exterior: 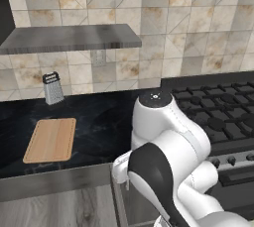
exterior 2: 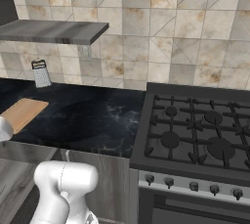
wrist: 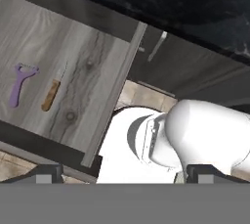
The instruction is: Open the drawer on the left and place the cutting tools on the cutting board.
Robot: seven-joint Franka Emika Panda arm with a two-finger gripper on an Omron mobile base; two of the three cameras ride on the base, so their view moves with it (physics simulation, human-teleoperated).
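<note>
The drawer (wrist: 63,76) stands pulled open, filling the left half of the hand view, its grey wood-grain floor bare but for two things. The peeler (wrist: 19,85), purple and Y-shaped, lies at the left of that floor, and the knife (wrist: 52,91), with a brown handle and a short pale blade, lies just beside it to the right, apart from it. Both rest flat inside the drawer.

The pincer (wrist: 124,173) shows as two dark tips at the bottom corners of the hand view, spread wide and released, grasping nothing, well away from the tools.

The board (exterior: 50,140) lies flat on the desk (exterior: 99,127) at the left of the left base view, and shows again at the left edge of the right base view, nothing on it. The desk is black stone with pale veining. A metal grater (exterior: 52,88) stands upright at the back of the desk, beyond the board, against the wall.

Above the grater, a grey shelf (exterior: 69,37) juts from a wall of beige and brown tiles (exterior: 198,28). To the right of the desk sits a stove (exterior 2: 195,140) with black grates, and a row of knobs along its front edge. Under the desk, right of the drawer, a grey cabinet door (exterior 2: 110,189) hangs.
</note>
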